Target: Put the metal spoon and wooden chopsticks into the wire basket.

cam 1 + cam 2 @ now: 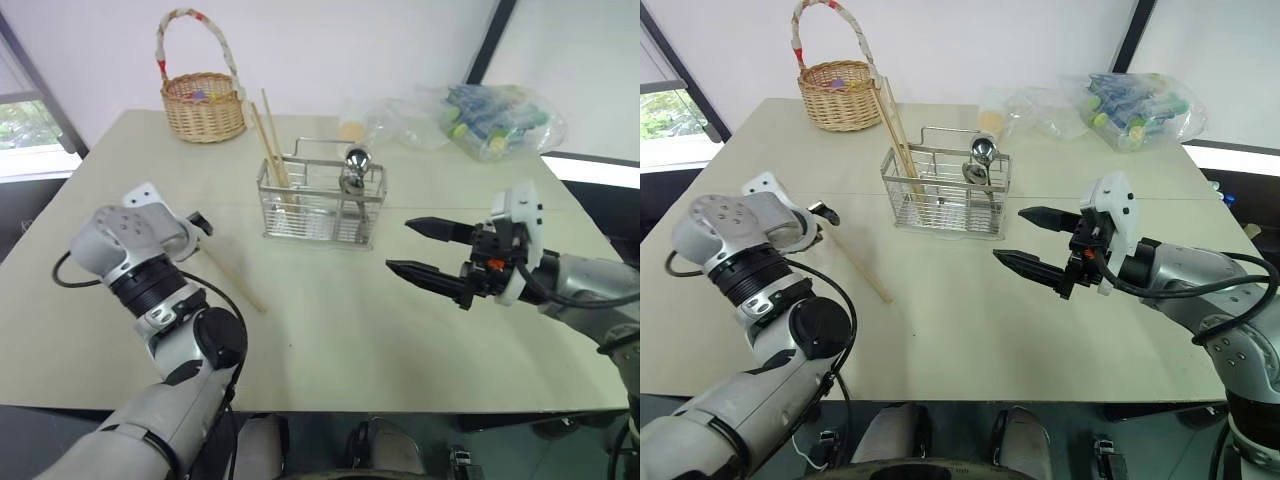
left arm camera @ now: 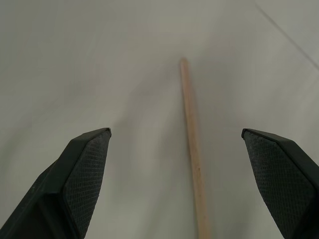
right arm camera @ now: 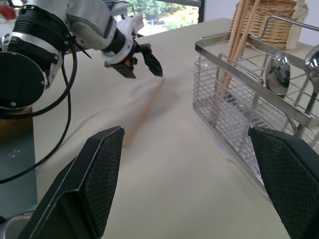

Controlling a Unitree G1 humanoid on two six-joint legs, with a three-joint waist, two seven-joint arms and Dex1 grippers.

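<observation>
The left gripper (image 3: pixel 144 59) points down at the table (image 1: pixel 400 330) with its fingers spread, and one chopstick (image 2: pixel 192 149) lies flat between them, untouched. Beyond it to the right stands the wire basket (image 1: pixel 322 205), holding two upright chopsticks (image 1: pixel 272 145) and the spoon (image 1: pixel 355 162). The right gripper (image 1: pixel 425 250) hovers beside the basket, fingers spread and empty.

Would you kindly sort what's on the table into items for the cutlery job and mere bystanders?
Job:
wire basket
metal spoon, standing in it
wooden chopsticks, standing in it
loose chopstick on the table

Bystanders:
wicker basket
plastic bags
</observation>
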